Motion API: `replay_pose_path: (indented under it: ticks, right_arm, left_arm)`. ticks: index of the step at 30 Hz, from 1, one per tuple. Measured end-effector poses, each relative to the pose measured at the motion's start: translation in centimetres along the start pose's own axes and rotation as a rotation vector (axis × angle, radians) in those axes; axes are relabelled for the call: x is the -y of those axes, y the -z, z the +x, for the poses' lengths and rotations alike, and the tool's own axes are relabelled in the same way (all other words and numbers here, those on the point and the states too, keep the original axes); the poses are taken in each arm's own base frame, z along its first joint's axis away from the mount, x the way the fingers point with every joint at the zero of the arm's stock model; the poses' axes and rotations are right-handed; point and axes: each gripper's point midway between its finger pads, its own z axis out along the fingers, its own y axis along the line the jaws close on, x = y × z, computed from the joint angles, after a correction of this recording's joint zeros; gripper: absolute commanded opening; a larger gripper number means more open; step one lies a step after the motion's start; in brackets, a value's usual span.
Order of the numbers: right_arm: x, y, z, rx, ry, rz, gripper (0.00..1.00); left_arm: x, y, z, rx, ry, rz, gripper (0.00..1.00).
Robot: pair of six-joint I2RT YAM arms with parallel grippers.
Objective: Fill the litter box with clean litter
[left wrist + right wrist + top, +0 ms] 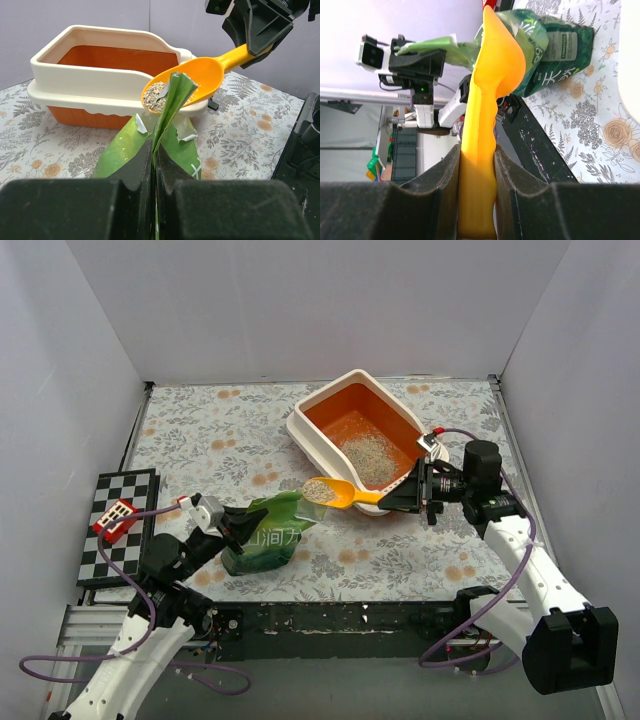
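Note:
The litter box (pixel 300 430), white rim with orange inside, sits at the back right and also shows in the left wrist view (pixel 75 80). A heap of clean litter (pixel 368 454) lies inside it. My right gripper (pixel 405 498) is shut on the handle of a yellow-orange scoop (pixel 345 494), seen in the right wrist view (pixel 490 75). The scoop holds litter granules (pixel 156 95) just above the bag's mouth, beside the box's near corner. My left gripper (pixel 232 523) is shut on the top edge of the green litter bag (pixel 268 538), which shows in the left wrist view (pixel 165 125).
A black-and-white checkerboard (pixel 115 525) with a red tag lies at the left edge. White walls enclose the floral table (pixel 200 440). The table's dark front edge (pixel 330 615) runs between the arm bases.

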Motion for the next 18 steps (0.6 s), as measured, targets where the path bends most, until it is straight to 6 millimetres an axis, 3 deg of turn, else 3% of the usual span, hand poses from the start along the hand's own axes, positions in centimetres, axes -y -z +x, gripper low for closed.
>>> replay_pose_path:
  ticks: [11,18]
  right_arm:
    - [0.6,1.5,-6.7,0.164,-0.063,0.016,0.01]
    - [2.5,3.0,-11.6,0.284,-0.098,0.056,0.01]
  left_arm:
    - [0.0,0.1,-0.1,0.005,-0.002,-0.003,0.00]
    - [0.0,0.1,-0.1,0.005,-0.002,-0.003,0.00]
